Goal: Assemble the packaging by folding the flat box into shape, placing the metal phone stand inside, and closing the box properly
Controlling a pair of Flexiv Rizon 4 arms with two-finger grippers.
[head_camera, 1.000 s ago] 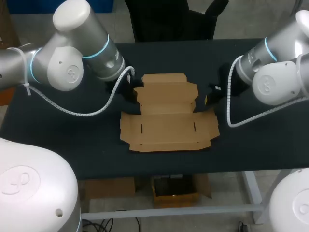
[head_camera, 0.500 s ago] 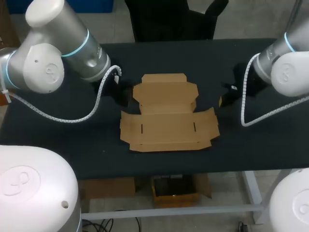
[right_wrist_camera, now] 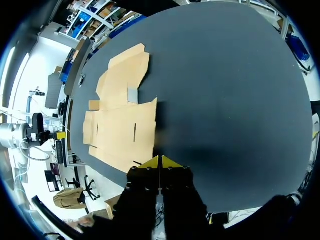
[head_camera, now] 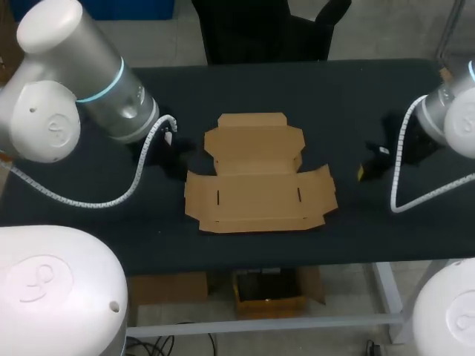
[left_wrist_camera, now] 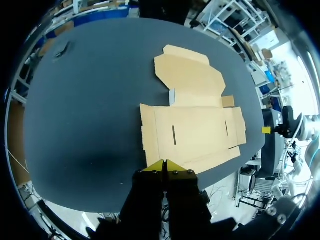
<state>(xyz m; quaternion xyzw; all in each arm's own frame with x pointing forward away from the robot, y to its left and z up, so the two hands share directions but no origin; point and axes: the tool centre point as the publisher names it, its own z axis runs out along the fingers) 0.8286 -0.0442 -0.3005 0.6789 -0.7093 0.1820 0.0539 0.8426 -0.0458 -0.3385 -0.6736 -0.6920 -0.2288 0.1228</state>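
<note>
Head view: a flat, unfolded brown cardboard box lies at the middle of a matte black table, flaps spread, with two short slits in its wide panel. The left gripper and right gripper hang off opposite sides of it, apart from the card, each with its yellow tips pressed together.

1. Bright, even light from above fills the head view; the flat brown cardboard box casts only a thin shadow along its near edge.
2. The black matte table looks uniformly dark.
3. Soft highlights sit on the glossy white left arm.
4. In the wrist views, a dim, soft-edged shadow darkens the table beside the left gripper and beside the right gripper.
</note>
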